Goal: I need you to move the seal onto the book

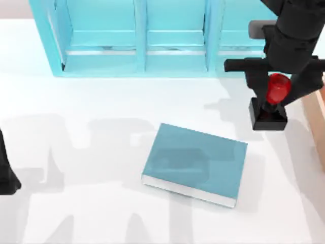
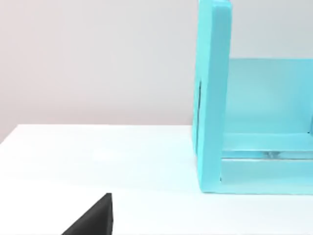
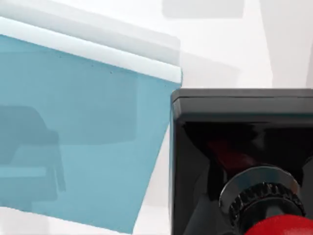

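The seal [image 1: 269, 104], a red knob on a black square base, hangs above the table at the right, in front of the shelf. My right gripper [image 1: 277, 89] is shut on its red knob from above. In the right wrist view the seal's black base [image 3: 239, 147] fills the near side, just beside one corner of the book [image 3: 83, 132]. The teal-blue book [image 1: 195, 162] lies flat at the table's middle, white page edges toward the front, to the left of and nearer than the seal. My left arm [image 1: 6, 175] stays parked at the left edge.
A large light-blue shelf [image 1: 142, 35] with open compartments stands along the back of the table; its end wall [image 2: 213, 98] shows in the left wrist view. A tan wooden object [image 1: 317, 122] sits at the right edge, close to the seal.
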`<control>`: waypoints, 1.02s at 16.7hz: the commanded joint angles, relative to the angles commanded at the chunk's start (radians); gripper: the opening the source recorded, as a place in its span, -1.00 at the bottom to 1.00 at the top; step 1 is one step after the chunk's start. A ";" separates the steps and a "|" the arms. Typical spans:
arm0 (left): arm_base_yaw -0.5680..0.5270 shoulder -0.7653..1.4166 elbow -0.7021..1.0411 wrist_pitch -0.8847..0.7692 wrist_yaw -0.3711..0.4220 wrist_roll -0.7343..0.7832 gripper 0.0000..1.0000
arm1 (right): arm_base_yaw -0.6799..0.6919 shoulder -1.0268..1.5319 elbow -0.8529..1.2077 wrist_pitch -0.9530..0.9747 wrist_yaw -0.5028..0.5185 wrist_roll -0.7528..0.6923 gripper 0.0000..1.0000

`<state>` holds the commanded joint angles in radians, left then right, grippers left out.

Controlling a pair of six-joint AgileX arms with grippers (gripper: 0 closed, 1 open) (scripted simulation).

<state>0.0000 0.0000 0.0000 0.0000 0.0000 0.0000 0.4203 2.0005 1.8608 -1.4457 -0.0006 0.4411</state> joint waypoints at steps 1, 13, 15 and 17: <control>0.000 0.000 0.000 0.000 0.000 0.000 1.00 | 0.062 0.029 0.004 0.023 0.000 0.063 -1.00; 0.000 0.000 0.000 0.000 0.000 0.000 1.00 | 0.275 0.122 0.016 0.122 0.004 0.281 -1.00; 0.000 0.000 0.000 0.000 0.000 0.000 1.00 | 0.276 0.124 0.025 0.115 0.005 0.281 -1.00; 0.000 0.000 0.000 0.000 0.000 0.000 1.00 | 0.277 0.124 0.030 0.111 0.005 0.280 -1.00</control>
<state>0.0000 0.0000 0.0000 0.0000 0.0000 0.0000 0.6972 2.1245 1.8910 -1.3350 0.0047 0.7214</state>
